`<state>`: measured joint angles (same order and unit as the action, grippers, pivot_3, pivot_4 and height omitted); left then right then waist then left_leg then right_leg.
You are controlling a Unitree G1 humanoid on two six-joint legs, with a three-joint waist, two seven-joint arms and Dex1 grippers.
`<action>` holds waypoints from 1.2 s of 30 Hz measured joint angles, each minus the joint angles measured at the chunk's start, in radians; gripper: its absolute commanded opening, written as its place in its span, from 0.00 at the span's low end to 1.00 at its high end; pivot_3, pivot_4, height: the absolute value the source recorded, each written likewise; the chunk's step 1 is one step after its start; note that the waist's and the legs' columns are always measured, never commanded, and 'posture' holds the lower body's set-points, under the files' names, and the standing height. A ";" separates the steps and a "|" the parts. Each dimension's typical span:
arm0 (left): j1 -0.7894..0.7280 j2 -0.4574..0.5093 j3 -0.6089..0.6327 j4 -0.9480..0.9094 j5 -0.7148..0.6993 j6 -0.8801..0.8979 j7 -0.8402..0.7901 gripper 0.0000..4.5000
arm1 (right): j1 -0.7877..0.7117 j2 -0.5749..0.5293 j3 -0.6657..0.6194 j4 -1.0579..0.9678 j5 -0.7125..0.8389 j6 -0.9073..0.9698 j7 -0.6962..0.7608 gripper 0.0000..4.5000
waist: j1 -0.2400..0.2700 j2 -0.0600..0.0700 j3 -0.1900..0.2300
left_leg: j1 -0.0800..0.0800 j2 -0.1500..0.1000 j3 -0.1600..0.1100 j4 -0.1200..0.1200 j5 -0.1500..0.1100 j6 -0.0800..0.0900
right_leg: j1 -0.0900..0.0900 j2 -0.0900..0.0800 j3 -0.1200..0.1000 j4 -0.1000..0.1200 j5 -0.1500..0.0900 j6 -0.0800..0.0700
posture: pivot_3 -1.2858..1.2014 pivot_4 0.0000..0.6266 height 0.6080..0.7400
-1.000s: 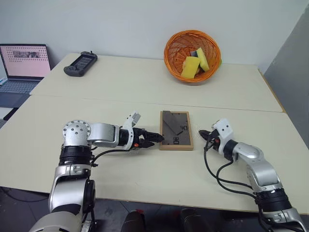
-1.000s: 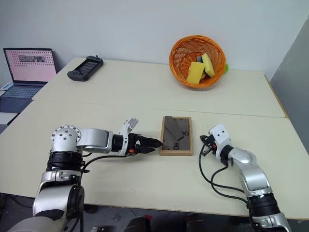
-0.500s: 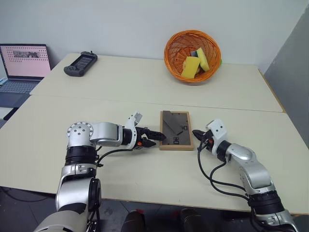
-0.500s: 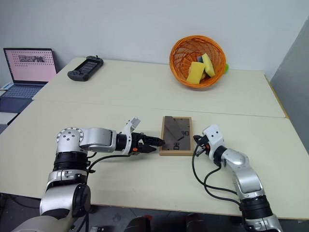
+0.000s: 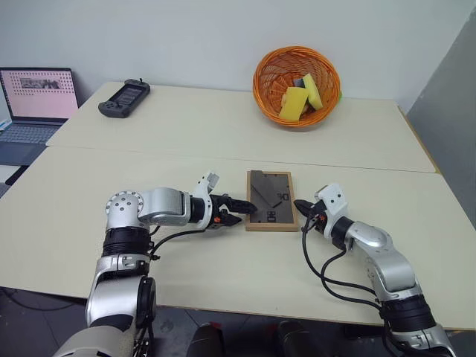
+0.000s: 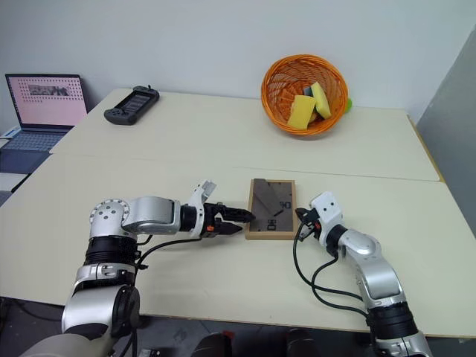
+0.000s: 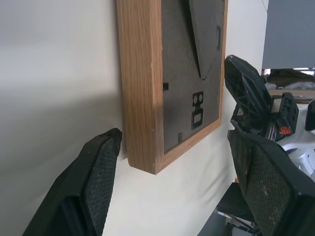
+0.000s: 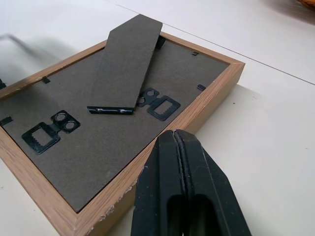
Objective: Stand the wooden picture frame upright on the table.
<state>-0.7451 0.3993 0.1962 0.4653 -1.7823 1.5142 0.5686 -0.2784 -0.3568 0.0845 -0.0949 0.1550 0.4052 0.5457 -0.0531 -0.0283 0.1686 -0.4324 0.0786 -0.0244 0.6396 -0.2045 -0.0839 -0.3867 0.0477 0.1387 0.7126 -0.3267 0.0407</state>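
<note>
The wooden picture frame (image 5: 271, 199) lies face down on the table (image 5: 186, 149), its dark back panel and fold-out stand (image 8: 125, 64) facing up. My left gripper (image 5: 239, 213) is open at the frame's near left corner. In the left wrist view that corner (image 7: 145, 147) sits between the two spread fingers (image 7: 101, 177). My right gripper (image 5: 300, 207) is shut and empty. Its tips (image 8: 178, 142) rest right at the frame's right-hand edge (image 8: 197, 113), and contact cannot be told.
An orange basket (image 5: 262, 82) holding yellow sponges stands at the back right. A black handheld controller (image 5: 124, 97) lies at the back left, with an open laptop (image 5: 33, 100) beyond the table's left edge. A seam (image 5: 149, 152) crosses the tabletop behind the frame.
My right gripper has crept a little left, up to the frame's right edge. The left wrist has rolled slightly while its fingers stay at the frame's corner. The frame has not moved.
</note>
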 measured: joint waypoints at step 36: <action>0.058 0.073 -0.130 -0.067 -0.172 -0.141 0.082 0.82 | 0.028 0.066 0.025 -0.003 -0.019 0.058 -0.024 0.00 | 0.002 0.000 0.000 | 0.000 0.000 0.001 -0.001 0.000 0.000 | -0.001 0.000 0.002 -0.001 -0.003 0.001 | 0.52 0.24 1.00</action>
<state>-0.6871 0.4723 0.0659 0.3984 -1.9544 1.3733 0.6506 -0.2504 -0.2904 0.1094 -0.0977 0.1364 0.4631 0.5216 -0.0512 -0.0283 0.1686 -0.4324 0.0783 -0.0233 0.6390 -0.2045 -0.0843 -0.3877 0.0479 0.1407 0.7114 -0.3292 0.0421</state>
